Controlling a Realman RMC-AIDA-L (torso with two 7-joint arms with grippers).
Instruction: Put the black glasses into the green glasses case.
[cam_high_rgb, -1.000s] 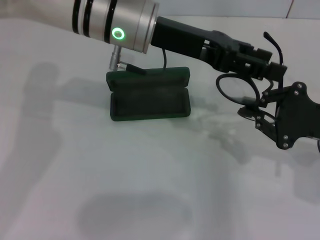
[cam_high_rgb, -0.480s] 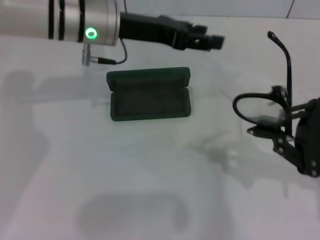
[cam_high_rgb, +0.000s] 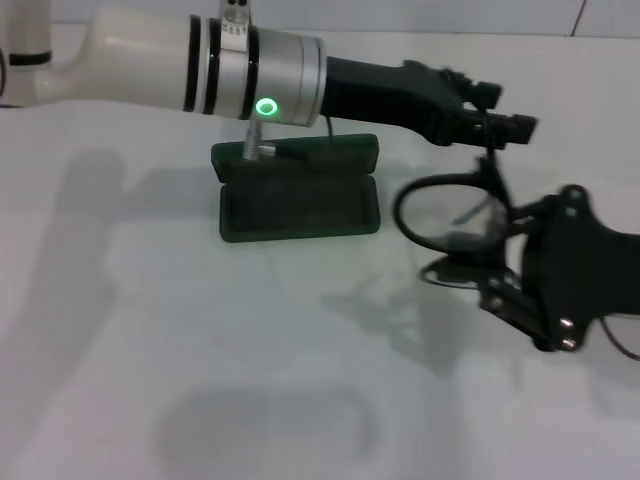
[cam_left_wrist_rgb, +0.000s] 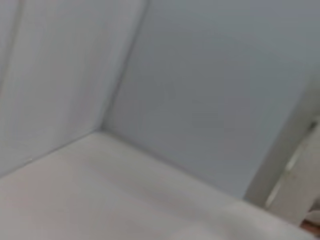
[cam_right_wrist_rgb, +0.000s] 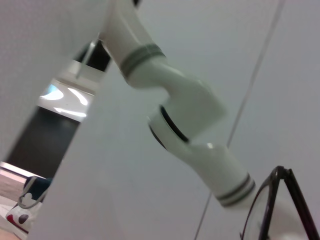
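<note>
The green glasses case (cam_high_rgb: 297, 207) lies open on the white table, its lid (cam_high_rgb: 296, 157) raised at the far side and its dark inside empty. My right gripper (cam_high_rgb: 505, 262) is shut on the black glasses (cam_high_rgb: 446, 214) and holds them in the air just right of the case, lenses toward the case. The glasses' rim also shows in the right wrist view (cam_right_wrist_rgb: 278, 201). My left gripper (cam_high_rgb: 500, 118) reaches across above the case, right over the top of the glasses; I cannot tell whether it touches them. The left wrist view shows only bare surfaces.
The white table (cam_high_rgb: 250, 380) stretches in front of the case. My left arm (cam_high_rgb: 250, 75) spans the far side above the case lid and also shows in the right wrist view (cam_right_wrist_rgb: 192, 125). A wall stands behind the table.
My left arm has swung back to the right until its gripper is over the glasses. My right gripper has carried the glasses to the left, closer to the case.
</note>
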